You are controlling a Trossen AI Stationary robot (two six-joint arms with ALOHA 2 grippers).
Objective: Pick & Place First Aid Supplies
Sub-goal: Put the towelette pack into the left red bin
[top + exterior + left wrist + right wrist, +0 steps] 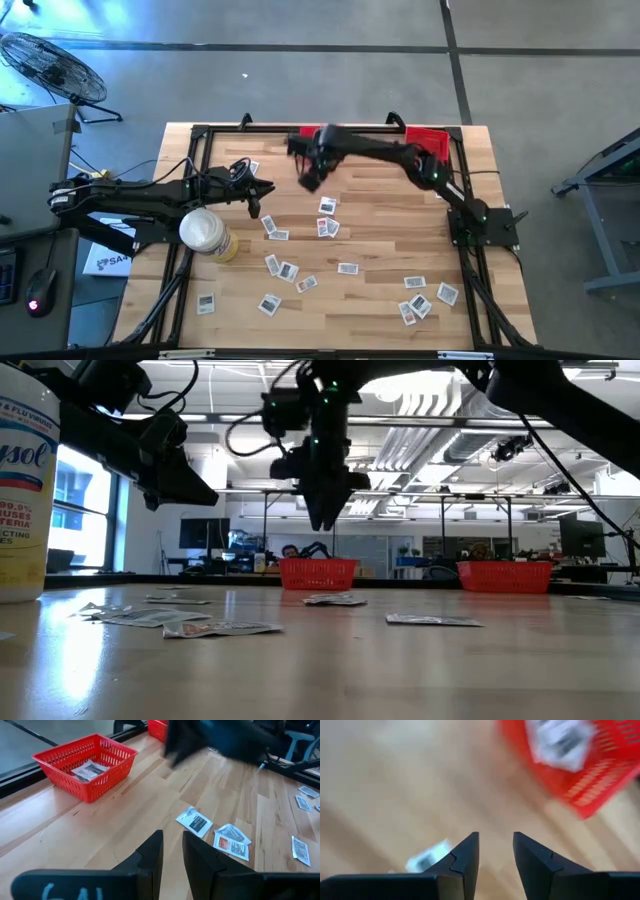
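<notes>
Several small white first aid packets lie flat and scattered on the wooden table, among them a cluster at mid table and another near the front right. More lie inside a red bin at the far edge, among them one. My right gripper hangs open above the table beside that bin, pointing steeply down, with nothing between its fingers; a packet lies below it. My left gripper stands open at the left, clear of the packets.
A second red bin stands at the far right edge. A large white cylinder with a yellowish base stands at the left, beside my left arm. A black frame runs around the table.
</notes>
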